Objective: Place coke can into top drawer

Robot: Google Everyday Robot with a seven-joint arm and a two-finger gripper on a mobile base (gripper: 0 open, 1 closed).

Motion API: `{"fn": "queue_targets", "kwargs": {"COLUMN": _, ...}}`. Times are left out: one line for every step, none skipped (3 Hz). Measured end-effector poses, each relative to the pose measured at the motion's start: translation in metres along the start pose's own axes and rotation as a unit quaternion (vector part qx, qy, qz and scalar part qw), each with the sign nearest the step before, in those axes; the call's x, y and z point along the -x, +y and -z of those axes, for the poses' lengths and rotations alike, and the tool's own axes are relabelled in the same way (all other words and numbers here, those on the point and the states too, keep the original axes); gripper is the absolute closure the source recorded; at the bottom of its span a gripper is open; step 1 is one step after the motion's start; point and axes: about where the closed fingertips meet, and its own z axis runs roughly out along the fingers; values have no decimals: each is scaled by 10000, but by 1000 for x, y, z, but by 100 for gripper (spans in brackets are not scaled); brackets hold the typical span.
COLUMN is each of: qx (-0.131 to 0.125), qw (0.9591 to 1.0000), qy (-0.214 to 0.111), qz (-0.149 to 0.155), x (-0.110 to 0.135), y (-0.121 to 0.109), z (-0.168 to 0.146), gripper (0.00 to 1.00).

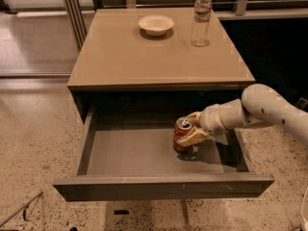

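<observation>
The coke can (181,132), red with a silver top, stands upright inside the open top drawer (163,186), right of its middle, at or just above the grey drawer floor. My gripper (193,127) reaches in from the right on a white arm. Its pale fingers (192,137) are shut around the can's right side. The drawer is pulled fully out below the tan cabinet top (159,57).
A white bowl (155,24) and a clear plastic water bottle (200,18) stand at the back of the cabinet top. Speckled floor surrounds the cabinet. A dark opening lies to the right behind my arm.
</observation>
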Motion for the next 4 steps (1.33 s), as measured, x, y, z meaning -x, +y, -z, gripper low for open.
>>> {"fn": "queue_targets", "kwargs": {"qx": -55, "qw": 9998, "qy": -154, "qz": -116, "x": -10, "y": 1, "z": -6, "gripper": 100}}
{"fn": "queue_targets", "kwargs": {"qx": -60, "qw": 9995, "qy": -228, "qz": -193, "x": -15, "y": 2, "z": -9, "gripper": 100}}
{"fn": "queue_targets", "kwargs": {"qx": -60, "qw": 9995, "qy": -229, "qz": -193, "x": -15, "y": 2, "z": -9, "gripper": 81}}
{"fn": "queue_targets", "kwargs": {"qx": -60, "qw": 9995, "qy": -229, "qz": -193, "x": -15, "y": 2, "z": -9, "gripper": 58}}
